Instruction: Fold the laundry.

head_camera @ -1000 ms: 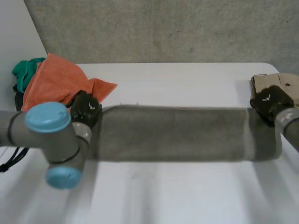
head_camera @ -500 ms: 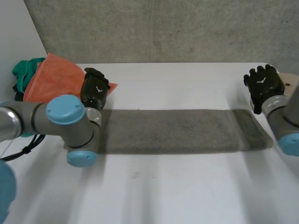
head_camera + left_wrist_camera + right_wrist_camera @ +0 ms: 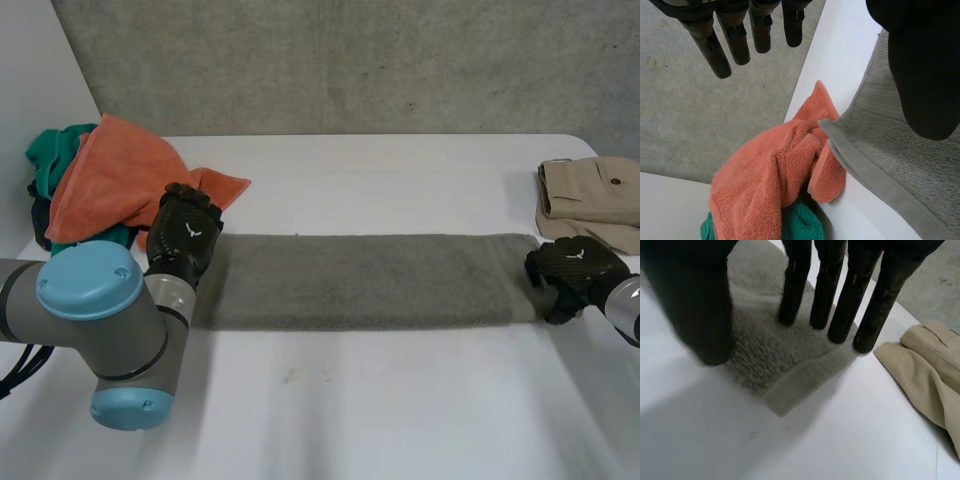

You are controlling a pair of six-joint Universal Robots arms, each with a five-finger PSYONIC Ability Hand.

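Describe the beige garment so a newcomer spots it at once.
On the white table, follow the long grey towel to its end at the right hand. Just beyond lies the folded beige garment, the only tan piece here.

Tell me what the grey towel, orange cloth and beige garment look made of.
Grey towel: terry cloth, likely cotton; matte looped pile with a flat woven hem band along its end.
Orange cloth: also terry; fuzzy pile, soft rolled folds.
Beige garment: smooth woven fabric, perhaps cotton twill; crisp folds, stitched seams, no pile.

Looks like a robotics lab: plain white table (image 3: 400, 420) against bare concrete wall (image 3: 350, 60).
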